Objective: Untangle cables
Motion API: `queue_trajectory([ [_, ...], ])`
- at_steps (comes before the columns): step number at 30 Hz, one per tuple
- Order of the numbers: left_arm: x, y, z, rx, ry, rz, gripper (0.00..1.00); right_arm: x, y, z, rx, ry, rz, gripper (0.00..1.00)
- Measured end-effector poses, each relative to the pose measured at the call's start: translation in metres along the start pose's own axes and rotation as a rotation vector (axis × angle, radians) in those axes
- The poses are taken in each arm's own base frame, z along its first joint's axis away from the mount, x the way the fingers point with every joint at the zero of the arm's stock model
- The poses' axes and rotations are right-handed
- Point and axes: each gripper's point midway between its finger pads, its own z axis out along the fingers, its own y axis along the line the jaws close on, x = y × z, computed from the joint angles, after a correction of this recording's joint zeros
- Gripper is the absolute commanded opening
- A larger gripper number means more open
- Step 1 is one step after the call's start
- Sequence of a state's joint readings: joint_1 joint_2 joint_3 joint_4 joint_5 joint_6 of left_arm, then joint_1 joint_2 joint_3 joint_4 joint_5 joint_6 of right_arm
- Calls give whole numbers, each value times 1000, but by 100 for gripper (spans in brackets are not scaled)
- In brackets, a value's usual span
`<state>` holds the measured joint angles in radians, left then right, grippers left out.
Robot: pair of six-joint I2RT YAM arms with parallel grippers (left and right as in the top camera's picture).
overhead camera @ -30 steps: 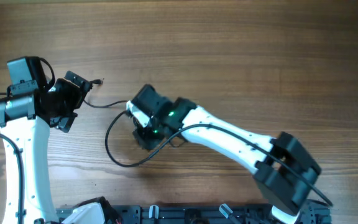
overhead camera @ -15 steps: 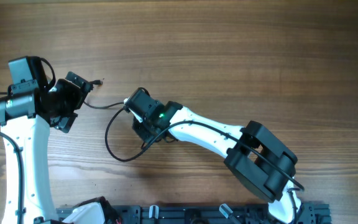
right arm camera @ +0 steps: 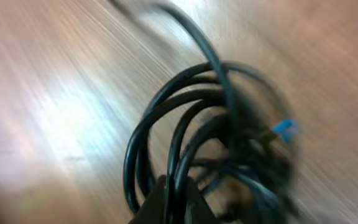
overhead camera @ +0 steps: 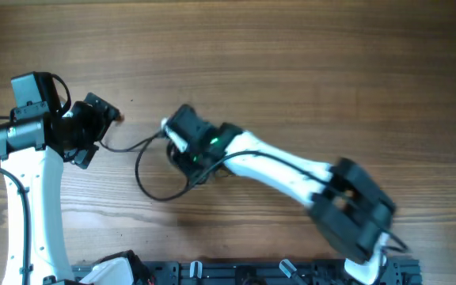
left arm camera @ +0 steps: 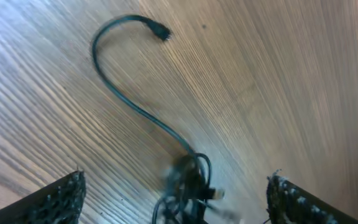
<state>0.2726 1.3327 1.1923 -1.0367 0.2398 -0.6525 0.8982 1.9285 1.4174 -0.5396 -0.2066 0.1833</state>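
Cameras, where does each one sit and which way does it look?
Overhead: above the table, looking straight down; both arms, the left gripper and the right gripper show.
Left wrist: on the left arm, looking down between its wide-open fingers at the cables.
Right wrist: on the right arm, close above the blurred cables; its closed fingertips show.
Shared: all three see the cables on the wooden table.

The far half of the table (overhead camera: 291, 47) lies open for either arm. Nearer, the right arm (overhead camera: 283, 170) slants across the middle. The cables (left arm camera: 188, 179) loop between it and the left gripper (overhead camera: 100, 131), apparently crowding the right gripper (overhead camera: 182, 154) in its blurred wrist view.
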Motion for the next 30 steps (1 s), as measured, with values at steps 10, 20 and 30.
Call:
queue_trajectory([
  [10, 66, -55, -2, 245, 217, 399, 81, -60, -103, -194, -496, -332, 481, 4],
  [20, 145, -140, 38, 478, 340, 477, 77, -56, -97, -193, -616, -290, 516, 4],
  [30, 161, -171, 43, 620, 526, 305, 65, -56, -99, -192, -607, -291, 517, 4],
])
